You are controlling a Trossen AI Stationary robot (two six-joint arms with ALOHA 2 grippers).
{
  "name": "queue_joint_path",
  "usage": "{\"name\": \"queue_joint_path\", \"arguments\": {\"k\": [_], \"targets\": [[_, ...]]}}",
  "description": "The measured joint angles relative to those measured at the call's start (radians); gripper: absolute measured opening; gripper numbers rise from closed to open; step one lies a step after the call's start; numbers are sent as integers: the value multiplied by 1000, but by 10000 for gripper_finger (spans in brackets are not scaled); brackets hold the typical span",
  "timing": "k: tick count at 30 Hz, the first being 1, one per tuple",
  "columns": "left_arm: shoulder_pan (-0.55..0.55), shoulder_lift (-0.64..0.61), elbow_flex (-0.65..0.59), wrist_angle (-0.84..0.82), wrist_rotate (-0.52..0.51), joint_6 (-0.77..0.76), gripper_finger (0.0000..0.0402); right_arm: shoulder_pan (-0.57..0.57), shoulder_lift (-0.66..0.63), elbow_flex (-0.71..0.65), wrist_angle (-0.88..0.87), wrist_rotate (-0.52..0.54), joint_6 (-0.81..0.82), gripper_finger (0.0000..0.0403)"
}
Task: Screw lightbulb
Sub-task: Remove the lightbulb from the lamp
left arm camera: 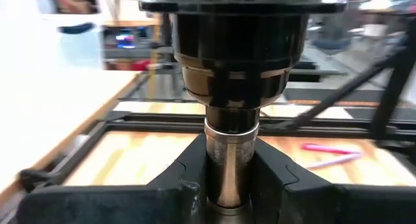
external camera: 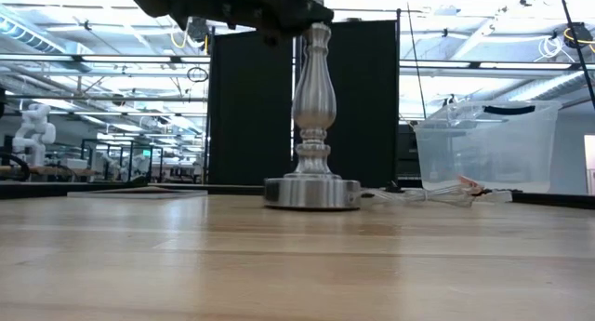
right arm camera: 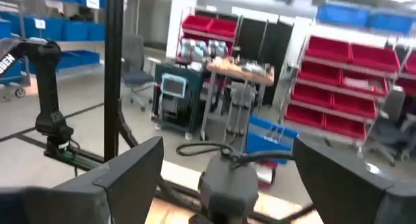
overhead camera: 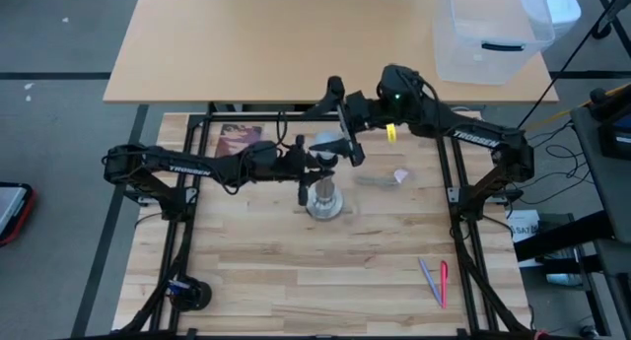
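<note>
Left gripper [left arm camera: 227, 185] clamped on lamp stand [overhead camera: 324, 200] neck, under the socket [left arm camera: 231, 62]. Right gripper [right arm camera: 227, 178] fingers apart, just above; bulb [overhead camera: 327, 143] below them, axis unclear. Right arm nearer.

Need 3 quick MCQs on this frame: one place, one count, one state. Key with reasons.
1. Where does the left hand grip the stand?
A. at the round base
B. on the silver stem just under the dark socket
C. nowhere, it hangs clear of it

2. How many pens lie on the table on the right arm's side?
A. two
B. four
C. none

3. How is the right hand?
A. shut on the stand's base
B. shut on a pen
C. open

Key:
1 B: the left wrist view shows both fingers against the stem below the socket.
2 A: the high view shows one pink and one purple pen side by side.
3 C: the right wrist view shows its fingers spread wide apart.
</note>
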Motion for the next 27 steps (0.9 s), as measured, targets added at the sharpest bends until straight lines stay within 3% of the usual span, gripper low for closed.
{"name": "queue_joint_path", "arguments": {"k": [4, 8, 18, 23, 27], "targets": [[-9, 0, 0, 1, -90, 6, 72, 0, -7, 92, -222, 47, -26, 336], [-9, 0, 0, 1, -98, 10, 72, 11, -33, 149, -382, 97, -73, 336], [-5, 0, -1, 6, -93, 9, 72, -10, -154, 150, -451, 264, -125, 336], [-5, 0, -1, 6, -92, 9, 72, -62, -223, 149, -516, 265, -122, 336], [-5, 0, -1, 6, -90, 9, 72, -93, -305, 60, -497, 263, -111, 336]]}}
